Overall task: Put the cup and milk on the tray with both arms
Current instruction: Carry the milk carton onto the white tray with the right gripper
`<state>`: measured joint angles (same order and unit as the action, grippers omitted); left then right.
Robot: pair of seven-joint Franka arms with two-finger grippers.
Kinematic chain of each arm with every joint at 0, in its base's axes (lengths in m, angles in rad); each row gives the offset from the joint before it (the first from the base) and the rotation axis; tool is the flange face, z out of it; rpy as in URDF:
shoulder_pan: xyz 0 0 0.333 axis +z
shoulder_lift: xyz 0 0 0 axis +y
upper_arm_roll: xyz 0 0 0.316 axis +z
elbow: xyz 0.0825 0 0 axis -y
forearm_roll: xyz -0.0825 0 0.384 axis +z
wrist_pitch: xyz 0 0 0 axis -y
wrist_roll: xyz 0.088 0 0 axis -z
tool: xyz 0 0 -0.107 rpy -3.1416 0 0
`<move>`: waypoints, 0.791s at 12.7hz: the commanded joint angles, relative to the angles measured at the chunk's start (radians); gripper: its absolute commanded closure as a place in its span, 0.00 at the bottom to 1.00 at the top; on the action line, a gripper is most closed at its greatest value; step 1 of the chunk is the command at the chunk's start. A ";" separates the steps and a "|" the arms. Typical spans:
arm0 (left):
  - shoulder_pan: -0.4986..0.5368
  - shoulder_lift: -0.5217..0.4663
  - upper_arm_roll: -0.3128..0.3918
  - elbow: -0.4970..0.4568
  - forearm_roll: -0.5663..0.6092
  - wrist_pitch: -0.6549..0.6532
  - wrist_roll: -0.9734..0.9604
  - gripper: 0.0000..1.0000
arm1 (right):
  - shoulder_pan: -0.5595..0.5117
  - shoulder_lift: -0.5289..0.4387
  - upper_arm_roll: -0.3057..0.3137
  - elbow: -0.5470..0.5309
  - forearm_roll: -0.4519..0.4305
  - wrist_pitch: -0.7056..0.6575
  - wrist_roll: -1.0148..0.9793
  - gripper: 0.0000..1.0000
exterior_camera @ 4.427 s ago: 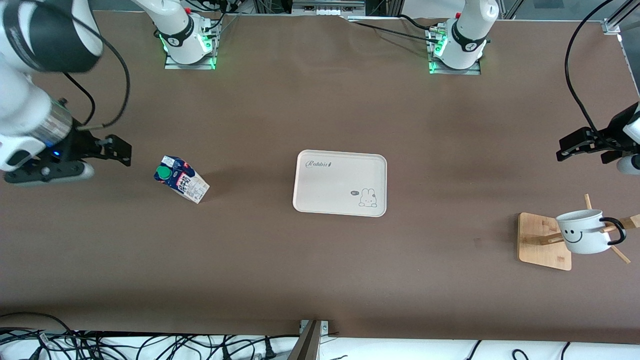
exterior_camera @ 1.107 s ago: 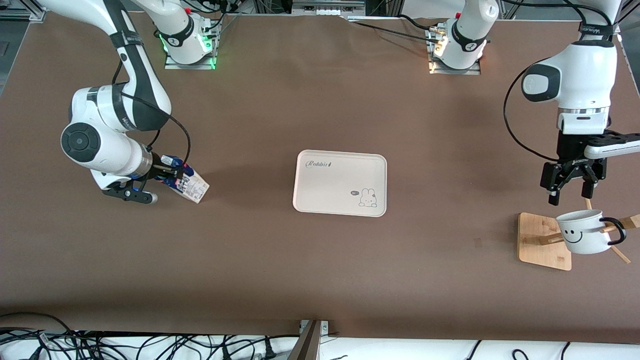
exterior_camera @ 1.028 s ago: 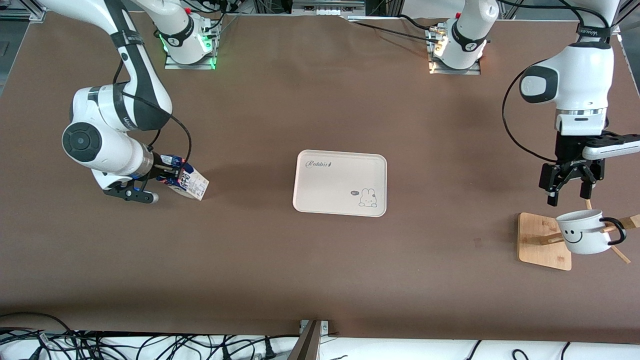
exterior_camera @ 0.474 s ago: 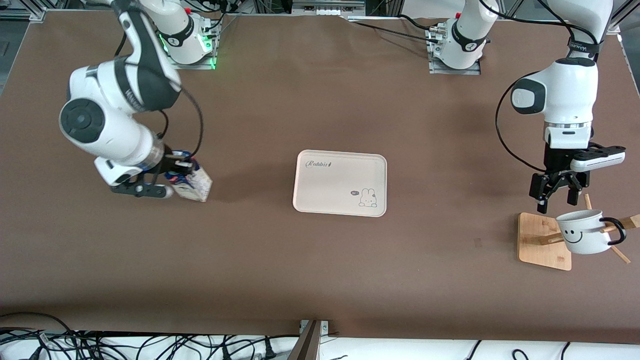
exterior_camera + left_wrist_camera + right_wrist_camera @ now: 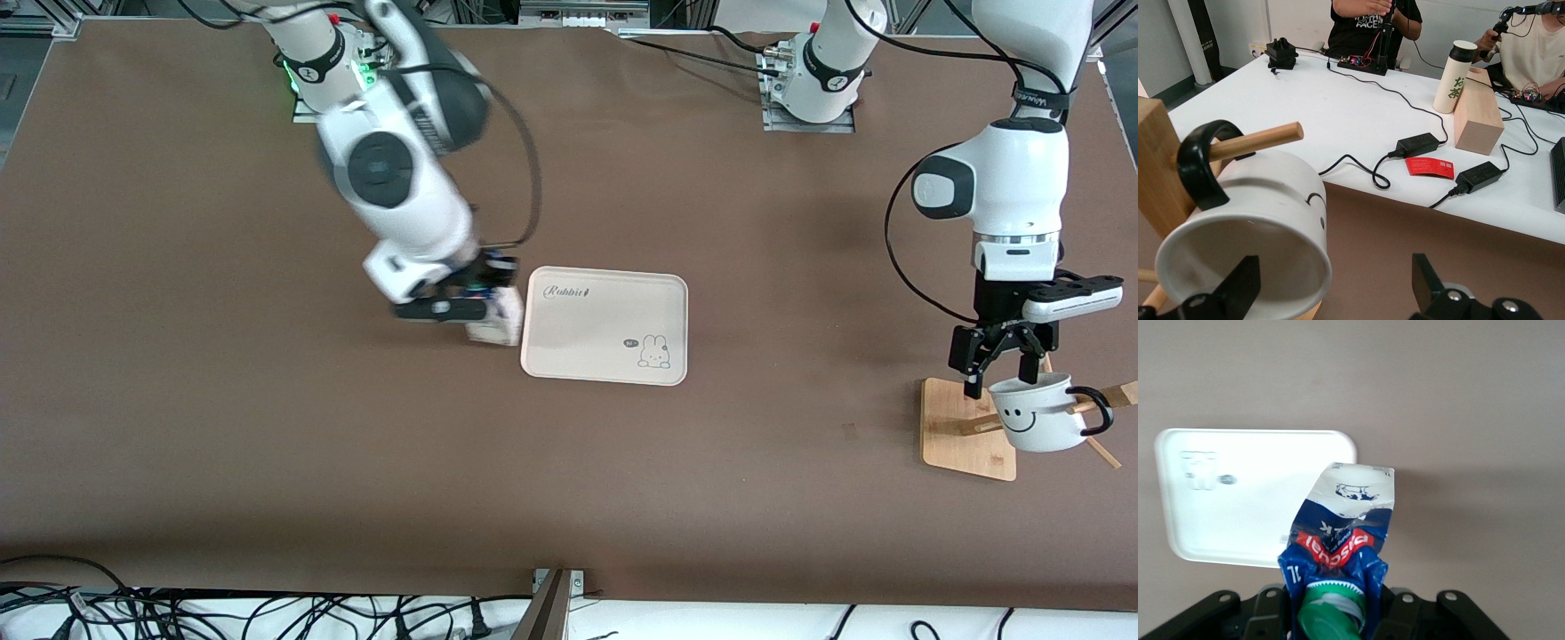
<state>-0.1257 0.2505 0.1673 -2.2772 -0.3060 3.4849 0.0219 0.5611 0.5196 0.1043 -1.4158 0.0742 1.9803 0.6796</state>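
Observation:
My right gripper [image 5: 484, 292] is shut on the milk [image 5: 500, 322], a blue and white carton with a green cap [image 5: 1331, 613]. It holds the carton over the table, just beside the edge of the cream tray [image 5: 605, 329] toward the right arm's end. The right wrist view shows the milk [image 5: 1341, 533] beside the tray [image 5: 1238, 493]. The white smiley cup [image 5: 1036, 416] hangs by its black handle on a wooden peg. My left gripper [image 5: 1000, 363] is open at the cup's rim. In the left wrist view, one finger [image 5: 1238, 287] is at the cup's [image 5: 1265, 213] mouth and the other is outside.
The bamboo rack base [image 5: 965, 427] with slanted pegs stands at the left arm's end of the table and bears the cup. Loose cables lie along the table's edge nearest the front camera [image 5: 267, 613].
My right arm has carried the milk from the right arm's end of the table up to the tray's edge. My left gripper has come down to the cup's rim.

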 commanded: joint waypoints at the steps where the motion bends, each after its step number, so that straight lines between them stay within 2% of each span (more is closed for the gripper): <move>1: -0.008 0.032 0.004 0.057 -0.015 0.008 0.004 0.00 | 0.069 0.097 -0.009 0.084 0.003 0.066 0.075 0.69; 10: -0.003 0.050 0.014 0.101 -0.028 0.002 0.010 0.00 | 0.094 0.154 -0.011 0.077 -0.045 0.078 0.080 0.67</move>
<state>-0.1247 0.2829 0.1740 -2.1996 -0.3061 3.4850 0.0219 0.6447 0.6497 0.0933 -1.3634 0.0471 2.0674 0.7471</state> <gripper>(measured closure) 0.000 0.674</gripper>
